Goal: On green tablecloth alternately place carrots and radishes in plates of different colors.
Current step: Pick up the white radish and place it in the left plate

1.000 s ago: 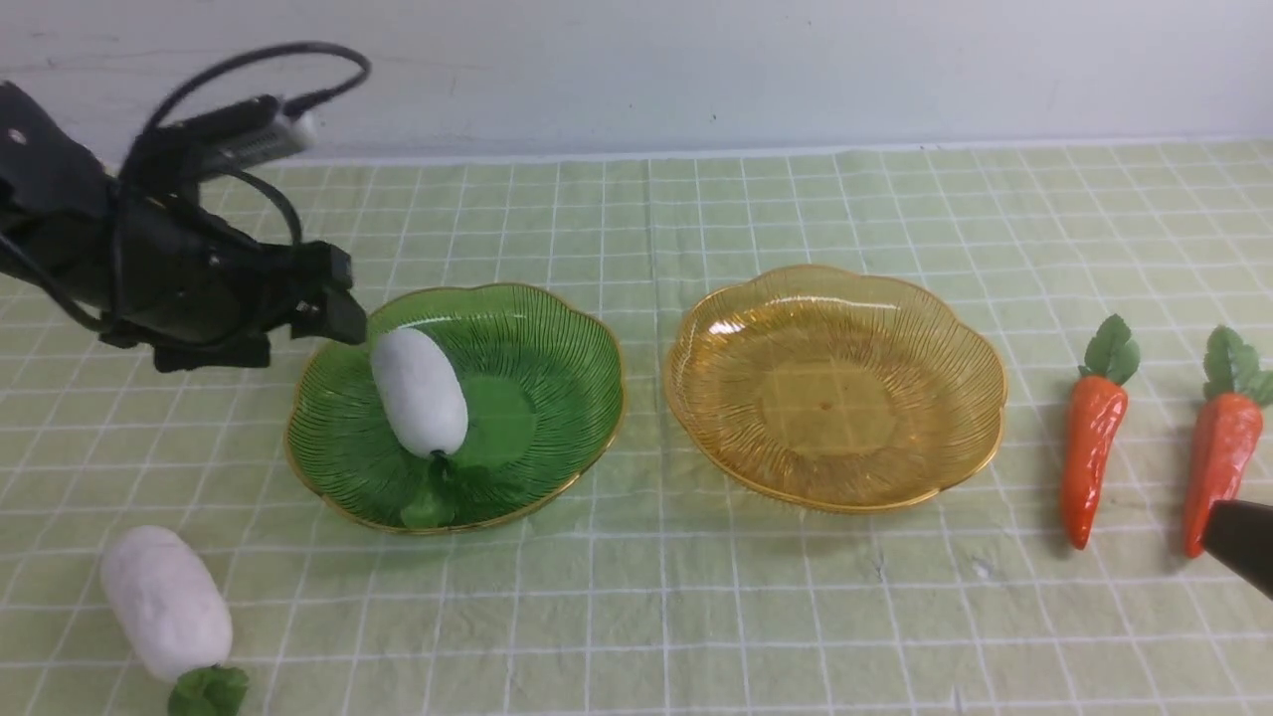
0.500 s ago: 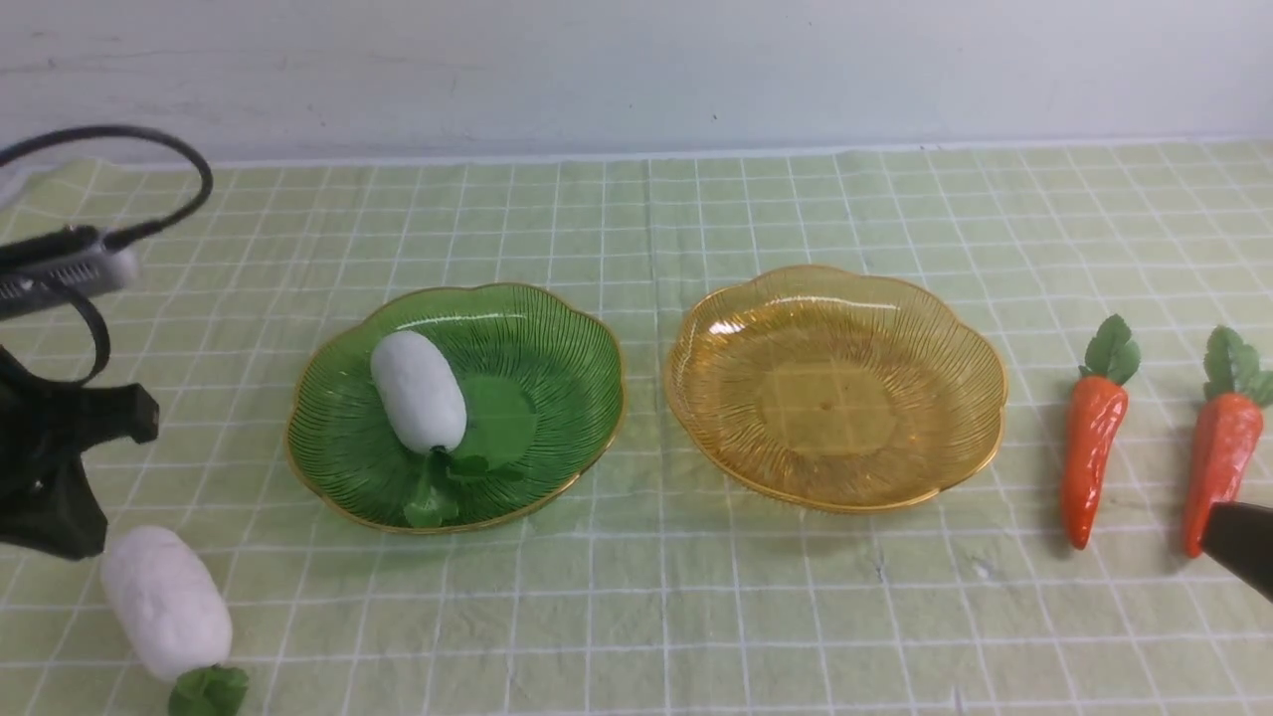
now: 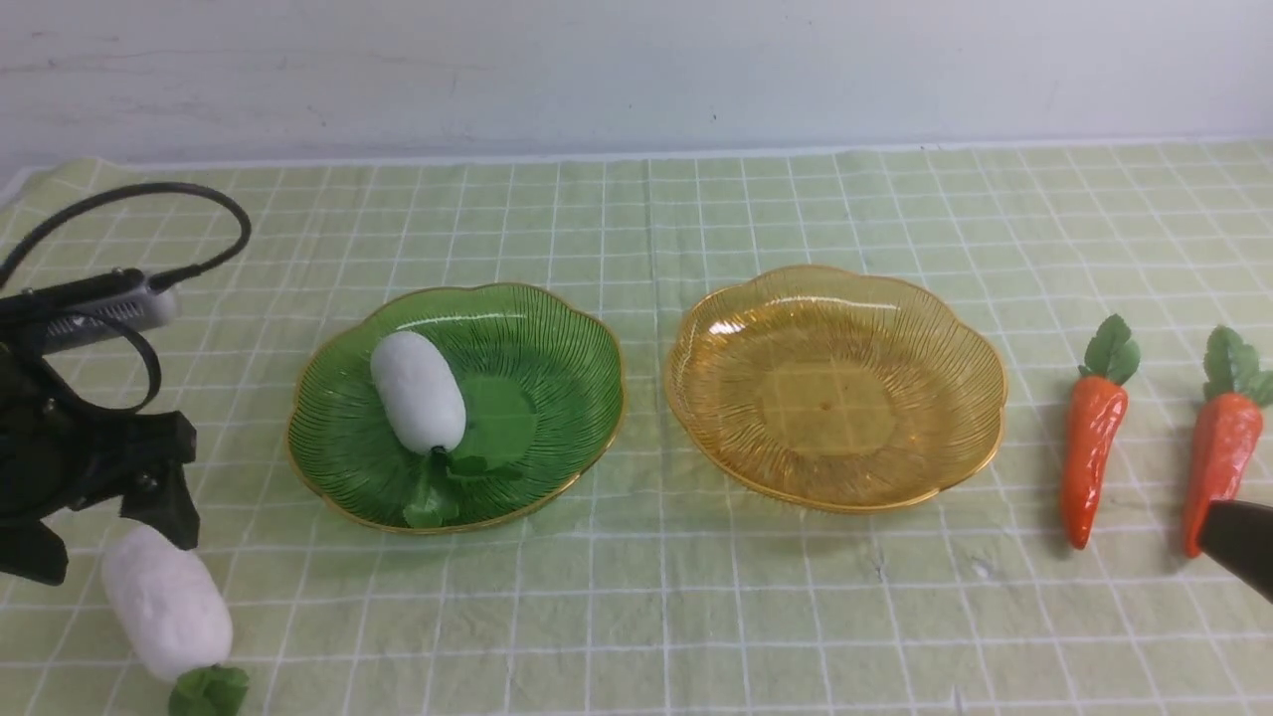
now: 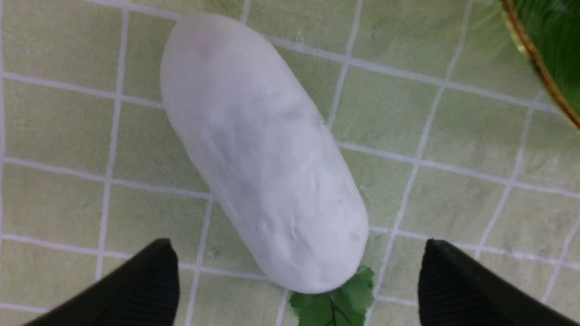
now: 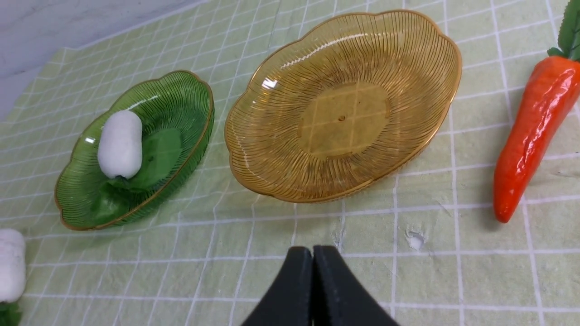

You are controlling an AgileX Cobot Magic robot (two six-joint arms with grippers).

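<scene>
Nearest on the left, the loose radish [image 3: 164, 602] lies on the green tablecloth [image 3: 636, 617], leaves toward the front edge. The left gripper [image 3: 109, 545] hangs over its far end. In the left wrist view the fingers [image 4: 145, 285] are spread wide, one on either side of the white body and neither touching it.

At the near right corner the right gripper [image 5: 312, 253] hangs well above the table, its fingers [image 5: 294, 290] pressed flat together with nothing between them. In the front view its dark tip overlaps the point of the outer carrot [image 3: 1221, 447]. The inner carrot [image 3: 1091, 447] lies just beside that one, both with leaves pointing away.

Between the two grippers runs a broad bare strip of cloth (a little wrinkled, with a scuff or two).

Farther in, the green plate [image 3: 557, 328] holds the second radish [image 3: 419, 391], leaves toward the near rim. The amber plate [image 3: 835, 398] stands to its right with only a narrow gap of cloth between the gold rims, and it is only a short way from the inner carrot.

Behind the plates the cloth lies bare as far as the table's far edge under the pale wall [image 3: 636, 60], and its far left corner is rumpled.
</scene>
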